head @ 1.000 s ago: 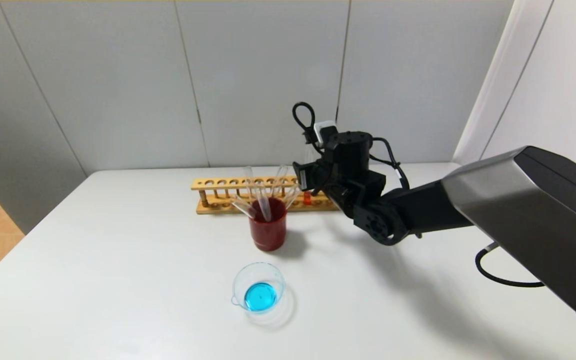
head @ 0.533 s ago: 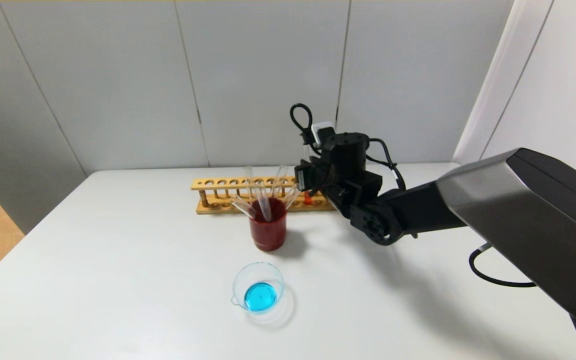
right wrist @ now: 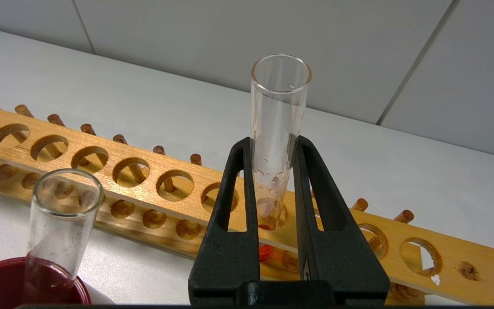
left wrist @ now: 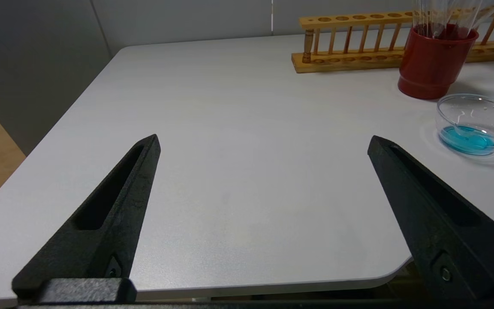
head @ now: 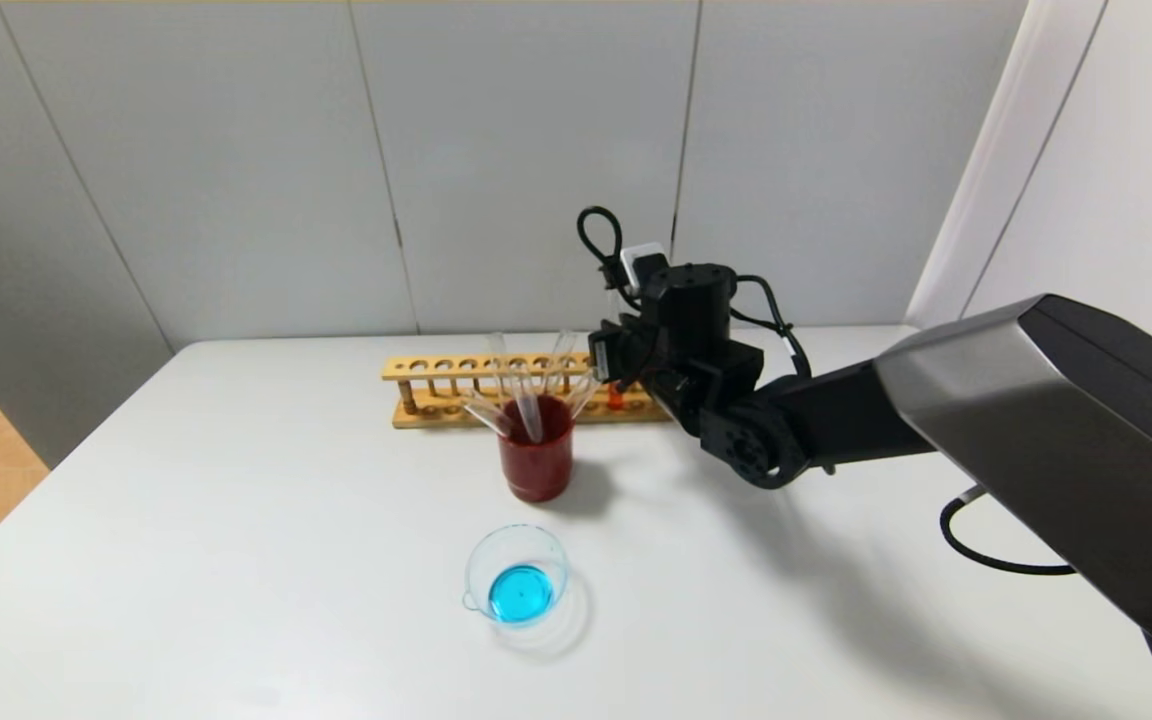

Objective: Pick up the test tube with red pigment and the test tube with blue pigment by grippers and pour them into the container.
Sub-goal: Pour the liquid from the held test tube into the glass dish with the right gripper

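Right wrist view is showing the right gripper (right wrist: 272, 146) closing its jaws on the test tube with red pigment (right wrist: 278, 128), which is standing upright in a hole of the wooden rack (right wrist: 152, 180) at the far side of the table (head: 236, 500). Nearer than the rack, the red cup (head: 536, 460) is holding several clear tubes, and the container (head: 517, 572) with blue liquid is sitting nearer still. The left gripper (left wrist: 264, 146) is hanging over the table's near left part with its jaws wide apart and holding nothing.
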